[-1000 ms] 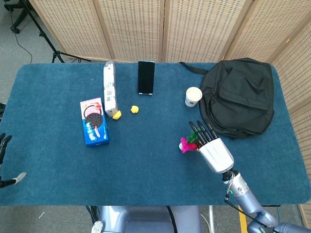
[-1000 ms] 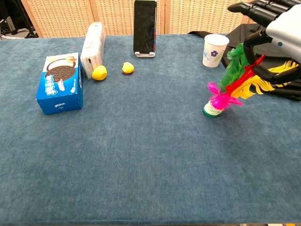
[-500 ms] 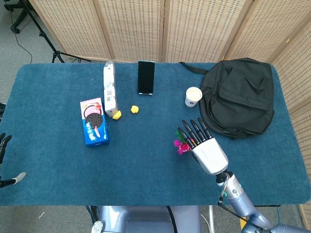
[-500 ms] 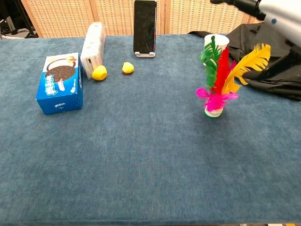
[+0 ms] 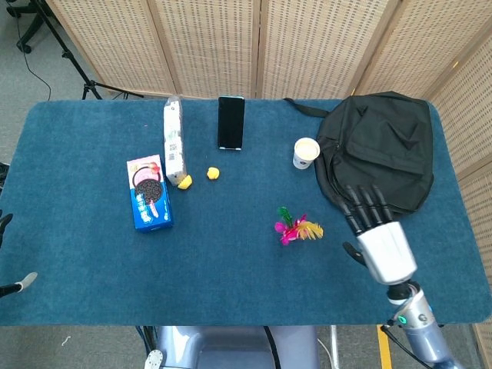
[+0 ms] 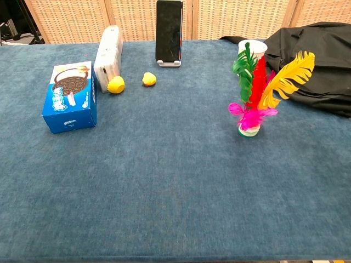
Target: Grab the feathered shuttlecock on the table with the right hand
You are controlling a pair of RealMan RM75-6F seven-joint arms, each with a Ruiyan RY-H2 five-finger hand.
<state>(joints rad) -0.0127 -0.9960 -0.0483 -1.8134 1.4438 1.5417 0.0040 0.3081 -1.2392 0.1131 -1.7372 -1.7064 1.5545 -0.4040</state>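
Observation:
The feathered shuttlecock [image 5: 294, 228] [image 6: 253, 93] stands upright on the blue table, its green, red, yellow and pink feathers pointing up from a small white base. My right hand [image 5: 377, 234] hovers to its right in the head view, fingers spread and pointing toward the black backpack, holding nothing and apart from the shuttlecock. The chest view does not show this hand. Only a small dark part at the far left edge of the head view shows of my left arm; it is part of the hand.
A black backpack [image 5: 380, 150] lies at the back right, with a paper cup [image 5: 306, 152] beside it. An upright phone [image 5: 231, 121], a white pack [image 5: 174, 140], a blue cookie box [image 5: 149, 193] and two small yellow objects [image 5: 213, 174] sit at the back left.
My right hand has moved right and away from the shuttlecock, leaving the chest view. The shuttlecock, tilted under the hand a second ago, now stands upright and free.

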